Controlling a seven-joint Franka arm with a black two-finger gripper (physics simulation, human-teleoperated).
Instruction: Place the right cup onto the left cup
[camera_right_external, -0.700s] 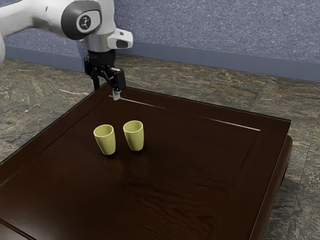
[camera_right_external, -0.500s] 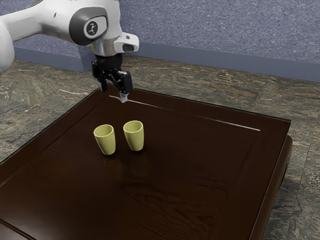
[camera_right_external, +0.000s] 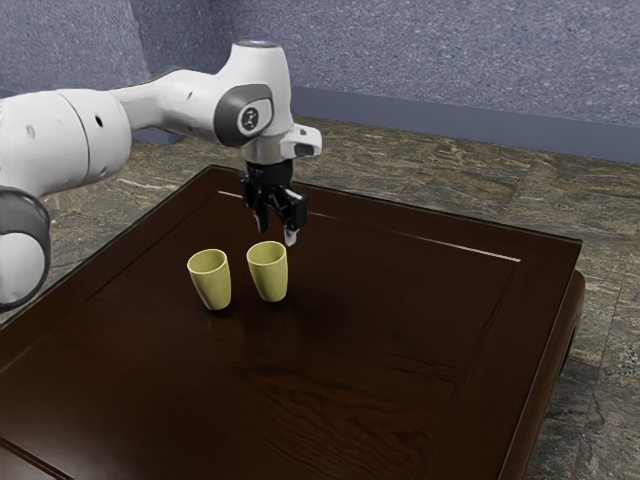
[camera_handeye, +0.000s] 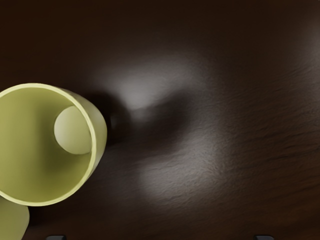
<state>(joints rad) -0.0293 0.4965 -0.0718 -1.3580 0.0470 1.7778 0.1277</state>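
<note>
The right cup (camera_right_external: 268, 272), which I take to be the one on the exterior view's right, stands upright on the surface (camera_right_external: 380, 340), mouth up, nearer the far corner, where the far edge meets the edge on the exterior view's left, than the corner at the other end of that far edge; the left cup (camera_right_external: 210, 280) stands close beside it, on the side toward the exterior view's left edge of the surface, also upright, with a narrow gap between them in the exterior view; neither is inside the other, so the stacking itself is all left to do. The fingers (camera_right_external: 291, 236) are spread apart with nothing between them, above the surface, just to the exterior view's front-right side of the right cup; in the wrist view a cup's open mouth lies off to one side of the space between them, so I judge them near but not lined up. As far as progress goes, the task seems to be at the approach; what remains is to centre over the right cup, come down, grip it, lift it clear, carry it across and lower it into the left cup; with the two so close, a descending finger could knock the left cup. Beyond the fingers, the arm (camera_right_external: 170, 105) reaches in from the exterior view's left.
</note>
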